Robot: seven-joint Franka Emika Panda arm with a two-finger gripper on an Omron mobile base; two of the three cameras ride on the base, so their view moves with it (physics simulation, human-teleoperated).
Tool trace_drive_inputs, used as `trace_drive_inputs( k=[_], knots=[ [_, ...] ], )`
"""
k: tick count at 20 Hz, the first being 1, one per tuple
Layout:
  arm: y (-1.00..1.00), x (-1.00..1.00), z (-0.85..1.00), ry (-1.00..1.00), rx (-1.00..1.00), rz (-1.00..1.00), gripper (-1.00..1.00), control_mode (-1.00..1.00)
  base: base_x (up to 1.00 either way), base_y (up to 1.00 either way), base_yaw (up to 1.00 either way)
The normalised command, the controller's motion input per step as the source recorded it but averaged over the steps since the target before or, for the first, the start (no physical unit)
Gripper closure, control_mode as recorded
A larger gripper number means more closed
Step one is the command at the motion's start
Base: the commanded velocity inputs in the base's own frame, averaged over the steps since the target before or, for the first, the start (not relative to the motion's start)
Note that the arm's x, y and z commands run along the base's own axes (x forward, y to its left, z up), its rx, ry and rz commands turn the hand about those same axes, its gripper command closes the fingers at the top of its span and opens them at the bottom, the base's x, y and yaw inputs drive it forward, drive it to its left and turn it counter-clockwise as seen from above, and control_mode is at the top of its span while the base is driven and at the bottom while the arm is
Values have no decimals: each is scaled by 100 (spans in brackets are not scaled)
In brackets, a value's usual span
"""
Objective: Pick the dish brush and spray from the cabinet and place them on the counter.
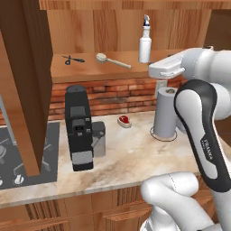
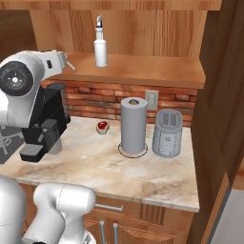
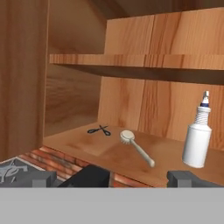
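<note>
Wood grain lines the open cabinet point(image 3: 131, 39), whose lower shelf carries three things and whose upper shelf shows only its underside in the hand view. The only writing readable anywhere is the light "FRANKA" lettering running down the black band of the white arm link in the left base view; the spray point(image 3: 197, 135) bears no label that can be made out.

The gripper point(image 3: 109, 177) has its two dark fingers spread wide apart, nothing between them, and is pointed at the shelf from in front of and slightly above its edge. Straight ahead of it, between the finger tips as the hand view frames them, lies the dish brush point(image 3: 134, 145), flat on the shelf with its round cream head toward the back and its thin handle angled toward the front. Ahead and to the right of the gripper, the spray stands upright near the shelf's front, well apart from the brush. Ahead and to the left, farther back, black scissors point(image 3: 99, 130) lie flat.

Below the gripper, the counter point(image 1: 131, 153) holds a black coffee machine point(image 1: 79, 128), a small red item point(image 1: 123, 120), a grey paper towel roll point(image 2: 133, 125) standing upright in its ring base, and a grey toaster point(image 2: 167, 133) just beside the roll.
</note>
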Motion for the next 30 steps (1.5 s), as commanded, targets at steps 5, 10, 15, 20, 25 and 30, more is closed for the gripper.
trace_drive_inputs(
  k=[5,10,15,20,25,30],
  knots=[
    [0,25,-6,0,0,0,-100,-100,0,0,0],
    [0,26,0,7,0,0,-100,-100,0,0,0],
    [0,22,0,13,0,0,-100,-100,0,0,0],
    [0,18,0,11,0,0,-100,-100,0,0,0],
    [2,18,-1,4,0,0,-100,-100,0,0,0],
    [6,13,-4,0,0,0,-100,-100,0,0,0]
  ],
)
